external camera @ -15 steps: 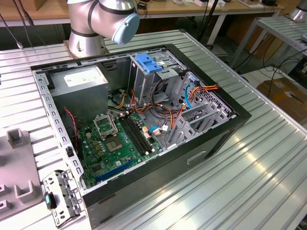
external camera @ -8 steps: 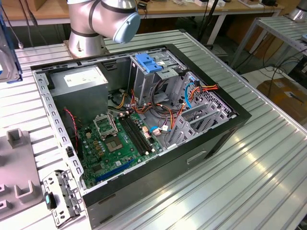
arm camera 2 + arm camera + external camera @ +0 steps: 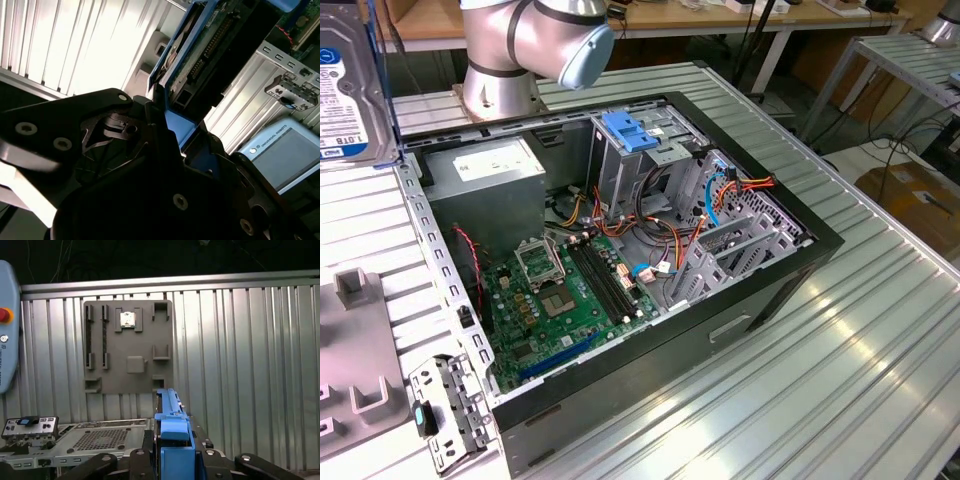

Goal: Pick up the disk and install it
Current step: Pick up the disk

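Note:
The disk hangs in the air at the exterior view's far left, upright, with its white-and-blue label facing the camera and a blue rail along its edge. In the second wrist view my gripper is shut on the disk, its black fingers pressing on the blue side rails. In the first wrist view the disk shows edge-on as a blue rail rising from between the fingers of my gripper. The open computer case lies to the right of the disk in the exterior view.
Inside the case are a metal drive cage with a blue latch tab, a grey power supply box, a green motherboard and loose cables. A grey fixture plate lies on the ribbed table. A teach pendant lies nearby.

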`<state>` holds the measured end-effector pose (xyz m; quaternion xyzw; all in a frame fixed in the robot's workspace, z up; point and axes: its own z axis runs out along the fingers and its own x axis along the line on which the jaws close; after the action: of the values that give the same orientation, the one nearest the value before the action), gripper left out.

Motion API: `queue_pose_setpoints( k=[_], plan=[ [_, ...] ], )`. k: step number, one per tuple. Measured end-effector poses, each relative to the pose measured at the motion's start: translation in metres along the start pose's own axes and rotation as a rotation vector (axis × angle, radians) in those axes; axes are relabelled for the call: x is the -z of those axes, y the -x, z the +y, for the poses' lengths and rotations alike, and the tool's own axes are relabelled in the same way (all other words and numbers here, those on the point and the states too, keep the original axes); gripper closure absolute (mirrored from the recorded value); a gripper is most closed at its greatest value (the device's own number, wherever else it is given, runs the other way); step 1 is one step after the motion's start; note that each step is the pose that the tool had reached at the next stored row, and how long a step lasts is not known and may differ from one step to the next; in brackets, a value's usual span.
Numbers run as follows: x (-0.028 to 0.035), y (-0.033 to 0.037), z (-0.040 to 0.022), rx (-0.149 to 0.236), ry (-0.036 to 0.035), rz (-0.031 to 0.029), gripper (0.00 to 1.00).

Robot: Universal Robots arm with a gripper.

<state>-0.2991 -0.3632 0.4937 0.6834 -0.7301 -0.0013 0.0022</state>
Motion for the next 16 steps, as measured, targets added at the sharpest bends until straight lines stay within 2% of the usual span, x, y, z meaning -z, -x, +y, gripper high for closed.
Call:
queue_pose_setpoints(
  k=[3, 5, 6, 9, 16],
  plan=[
    [0.0, -0.0065, -0.0088, 0.0, 0.0, 0.0, 0.63],
    [0.0, -0.0096, -0.0209, 0.0, 0.0, 0.0, 0.63],
    [0.0, -0.0102, -0.024, 0.0, 0.0, 0.0, 0.63],
    [0.0, -0.0109, -0.0455, 0.0, 0.0001, 0.0, 0.63],
    [0.0, -0.0097, -0.0814, 0.0, 0.0002, 0.0, 0.63]
  ],
)
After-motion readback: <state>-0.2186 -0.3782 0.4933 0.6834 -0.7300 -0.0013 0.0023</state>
